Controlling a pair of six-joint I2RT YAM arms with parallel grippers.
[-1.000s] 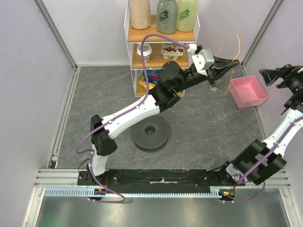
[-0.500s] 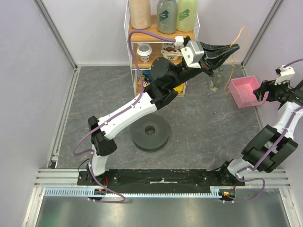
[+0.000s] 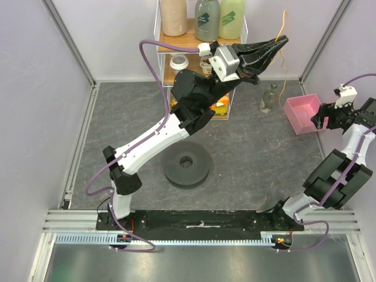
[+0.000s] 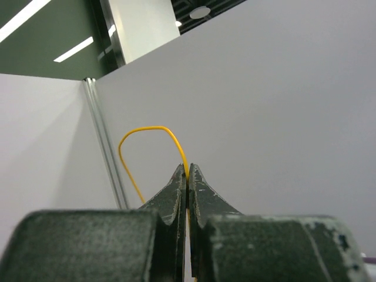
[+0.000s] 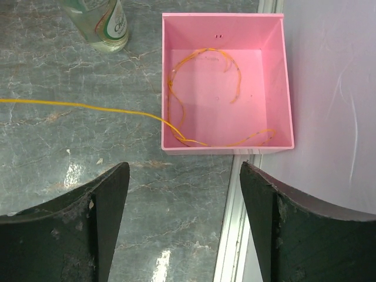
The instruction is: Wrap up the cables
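Note:
The thin yellow-orange cable (image 3: 285, 23) rises past the left fingertips and trails down toward the pink box (image 3: 294, 120). My left gripper (image 3: 284, 40) is raised high by the shelf top, shut on the cable. In the left wrist view the jaws (image 4: 188, 169) pinch the cable (image 4: 150, 128), which arcs up and to the left against the wall. My right gripper (image 3: 319, 117) hovers over the pink box, open and empty. In the right wrist view (image 5: 183, 173) loose loops of cable (image 5: 202, 53) lie in the box (image 5: 223, 148), and one strand runs left over the floor.
A dark grey spool (image 3: 188, 165) lies on the floor in the middle. A small glass bottle (image 3: 267, 98) stands left of the box, also seen in the right wrist view (image 5: 100, 23). A wire shelf (image 3: 200, 44) with bottles and cups stands at the back.
My left gripper rose and swung back toward the shelf top, pulling the cable up. My right arm moved inward and now hangs over the pink box.

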